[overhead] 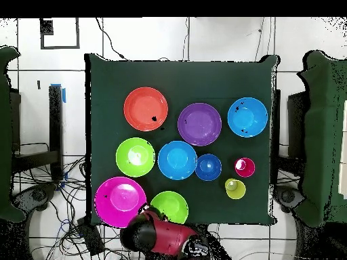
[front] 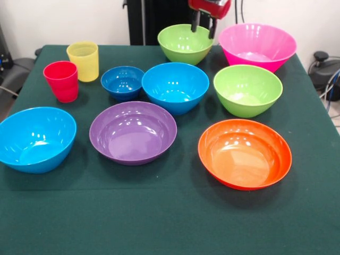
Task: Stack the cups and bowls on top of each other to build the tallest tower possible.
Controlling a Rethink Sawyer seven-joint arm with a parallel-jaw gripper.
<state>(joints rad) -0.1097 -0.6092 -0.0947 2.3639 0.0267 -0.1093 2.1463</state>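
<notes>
All cups and bowls stand apart and upright on the green table (front: 159, 218). At the left are the red cup (front: 61, 81) and the yellow cup (front: 83, 61). The small dark blue bowl (front: 122, 82) sits beside a light blue bowl (front: 175, 86). Another light blue bowl (front: 36, 139), the purple bowl (front: 133, 133) and the orange bowl (front: 244, 154) line the front. A lime green bowl (front: 247, 90) is at the right. At the back are a second lime green bowl (front: 185, 43) and the pink bowl (front: 257, 46). My gripper (front: 204, 26) hangs open and holds nothing, above the gap between these two.
Overhead, the red arm (overhead: 166, 237) reaches in over the table edge near the pink bowl (overhead: 120, 201) and a lime green bowl (overhead: 169, 206). Bare cloth (overhead: 190, 74) lies beyond the orange bowl (overhead: 146, 108). Cables lie on the floor around the table.
</notes>
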